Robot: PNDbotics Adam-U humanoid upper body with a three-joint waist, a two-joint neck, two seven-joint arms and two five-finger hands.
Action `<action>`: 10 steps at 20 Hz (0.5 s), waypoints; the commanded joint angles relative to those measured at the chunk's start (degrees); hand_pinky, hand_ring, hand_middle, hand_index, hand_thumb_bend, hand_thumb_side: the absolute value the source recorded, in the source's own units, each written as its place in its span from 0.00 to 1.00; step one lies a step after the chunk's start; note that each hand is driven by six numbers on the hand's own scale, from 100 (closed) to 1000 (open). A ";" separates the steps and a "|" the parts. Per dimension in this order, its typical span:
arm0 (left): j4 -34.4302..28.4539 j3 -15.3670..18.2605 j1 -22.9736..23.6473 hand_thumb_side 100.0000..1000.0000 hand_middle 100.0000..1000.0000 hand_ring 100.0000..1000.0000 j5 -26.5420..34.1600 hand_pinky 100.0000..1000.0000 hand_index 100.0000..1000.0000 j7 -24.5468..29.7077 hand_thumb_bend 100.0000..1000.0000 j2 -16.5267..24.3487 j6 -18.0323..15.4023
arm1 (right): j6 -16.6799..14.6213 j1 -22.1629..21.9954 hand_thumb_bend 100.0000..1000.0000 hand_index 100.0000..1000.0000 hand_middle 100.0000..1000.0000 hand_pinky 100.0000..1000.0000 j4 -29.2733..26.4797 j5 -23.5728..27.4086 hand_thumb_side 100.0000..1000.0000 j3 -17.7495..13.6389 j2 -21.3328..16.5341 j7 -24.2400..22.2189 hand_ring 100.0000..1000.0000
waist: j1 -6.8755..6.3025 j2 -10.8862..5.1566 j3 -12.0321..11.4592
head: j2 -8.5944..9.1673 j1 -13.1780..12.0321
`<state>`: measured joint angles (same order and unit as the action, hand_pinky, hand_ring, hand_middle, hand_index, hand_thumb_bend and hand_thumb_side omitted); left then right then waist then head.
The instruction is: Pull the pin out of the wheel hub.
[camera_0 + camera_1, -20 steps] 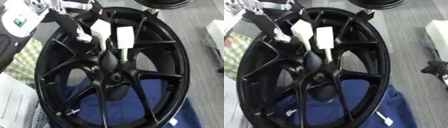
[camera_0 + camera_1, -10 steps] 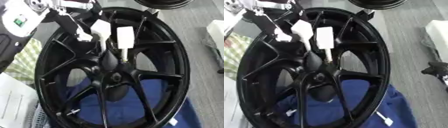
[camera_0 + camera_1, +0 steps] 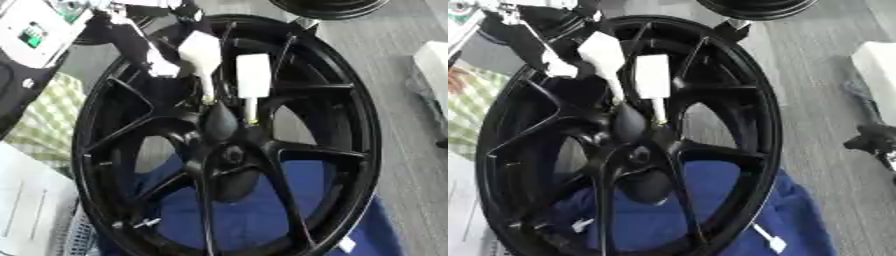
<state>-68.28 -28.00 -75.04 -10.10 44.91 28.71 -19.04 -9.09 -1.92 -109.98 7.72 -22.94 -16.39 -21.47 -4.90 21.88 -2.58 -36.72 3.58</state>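
Black wheel hub (image 3: 227, 150) on blue cloth (image 3: 262, 210); left hand (image 3: 188, 52), white-tipped fingers (image 3: 254, 75) pinching the pin (image 3: 251, 111).

The wheel hub (image 3: 289, 150) lies on a cloth (image 3: 262, 220); the pin (image 3: 251, 110) sits just below the left hand's fingers (image 3: 254, 75).

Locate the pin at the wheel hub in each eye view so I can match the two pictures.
Left eye view: the pin is slightly left of centre, above the middle, below the left hand.
Right eye view: the pin sits just left of centre, at a similar height.
Shared landmark: the hub of the black wheel, just below the pin's lower end.
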 commanded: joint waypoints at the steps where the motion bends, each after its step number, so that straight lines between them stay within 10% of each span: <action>1: -1.35 1.22 -1.23 0.17 0.35 0.48 0.88 0.73 0.38 7.05 0.01 1.70 -6.42 | 0.03 -0.03 0.00 0.73 0.55 0.82 -0.63 0.37 0.66 -0.43 -0.64 0.17 0.66 | 0.33 -1.89 -0.07 | -0.09 -0.17; 10: -2.69 11.84 0.42 0.01 0.27 0.41 7.52 0.73 0.30 5.61 0.03 9.28 -1.75 | -0.54 -2.25 0.00 0.73 0.55 0.82 -1.08 1.64 0.64 -1.62 -0.76 1.05 0.66 | 1.33 -4.23 -2.72 | -2.67 1.83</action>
<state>-69.96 -18.68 -73.74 -3.87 46.67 34.61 -17.28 -9.58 -4.12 -109.98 8.55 -23.92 -16.37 -20.82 -3.95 19.11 -5.48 -39.01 4.92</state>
